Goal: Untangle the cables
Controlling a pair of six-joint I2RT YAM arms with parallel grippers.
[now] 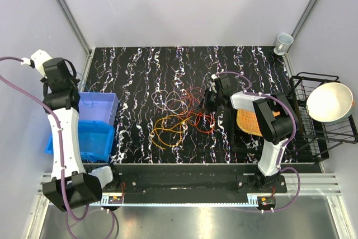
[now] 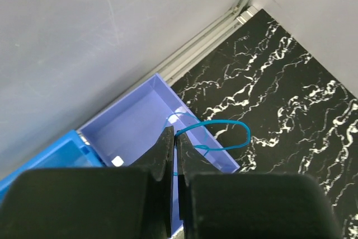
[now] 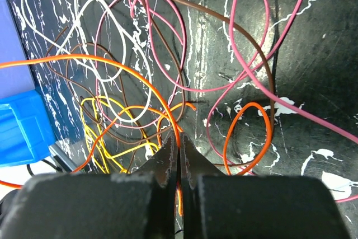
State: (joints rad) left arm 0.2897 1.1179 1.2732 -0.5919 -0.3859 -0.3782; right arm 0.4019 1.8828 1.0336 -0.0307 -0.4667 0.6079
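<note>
The cables (image 1: 180,111) lie as a loose tangle of orange, red, yellow and pale wires in the middle of the black marbled table. My right gripper (image 3: 179,140) is low over the tangle's right side and shut on an orange cable (image 3: 120,64), which arcs away to the left. Pink, brown, white and yellow loops (image 3: 168,54) spread out ahead of it. My left gripper (image 2: 174,135) is far to the left, above a lilac bin (image 2: 134,121). It is shut on a thin blue cable (image 2: 238,126) that loops out to the right over the bin's rim.
A darker blue bin (image 1: 92,141) sits in front of the lilac bin (image 1: 106,104). At the right edge stands a black wire rack (image 1: 313,132) holding a pale bowl (image 1: 329,102). An orange woven item (image 1: 248,121) lies under the right arm. A cup (image 1: 283,41) is at the back right.
</note>
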